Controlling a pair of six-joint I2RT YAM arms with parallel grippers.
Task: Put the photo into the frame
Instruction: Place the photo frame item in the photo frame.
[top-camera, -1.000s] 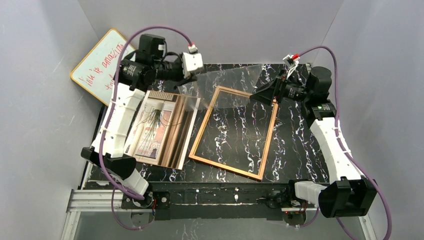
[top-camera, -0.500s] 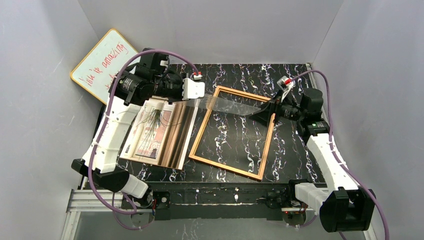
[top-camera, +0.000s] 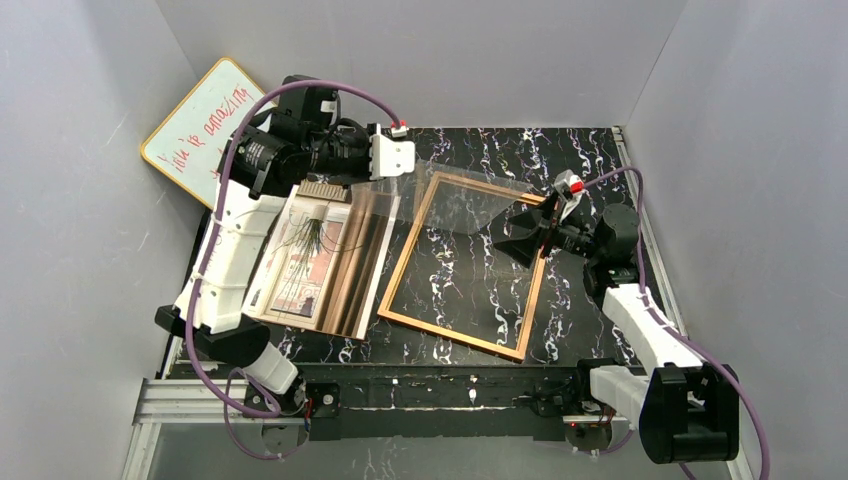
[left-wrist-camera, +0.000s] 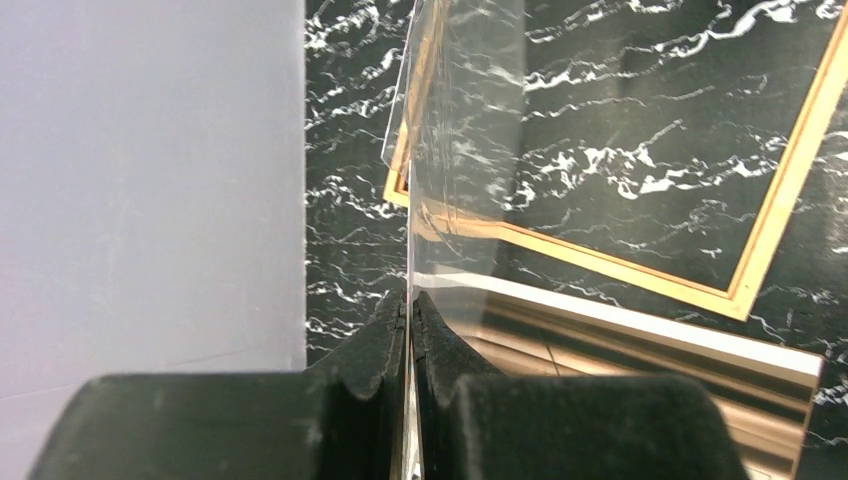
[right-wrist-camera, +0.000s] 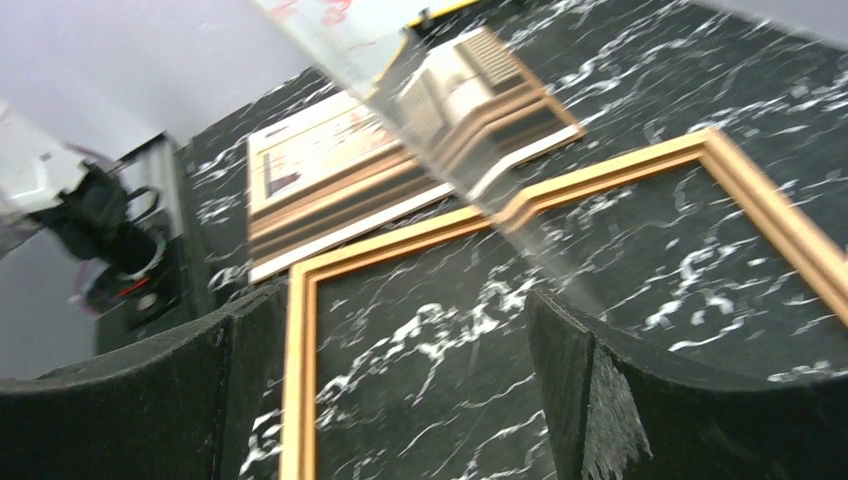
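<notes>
Frame: thin orange-brown wooden frame (top-camera: 450, 335) flat on the black marbled tabletop (top-camera: 580, 160); opening bare, marble showing through.
Photo: large paper photo (top-camera: 305, 255) of curtains and a spiky plant, face up just left of the frame, not yet inside.
Right pincer: right pincer (top-camera: 505, 228) released, jaws spread wide over the frame's right rail; lower and nearer than a second ago, no longer up at the pane's far corner.
Pane: clear rectangular pane (top-camera: 460, 195) tilted in the air above the frame's far end, now carried from one side only.
Left pincer: left pincer (left-wrist-camera: 409, 310) clenched on the pane's left edge, beyond the photo.
Meaning: two-sided carry paused for a regrip; probably pane to be settled first, then photo free to go in. Risk of sag or swing in a one-edge hold.
Whiteboard: yellow-edged whiteboard (top-camera: 200, 125) with red writing, propped at the far left, well apart.
</notes>
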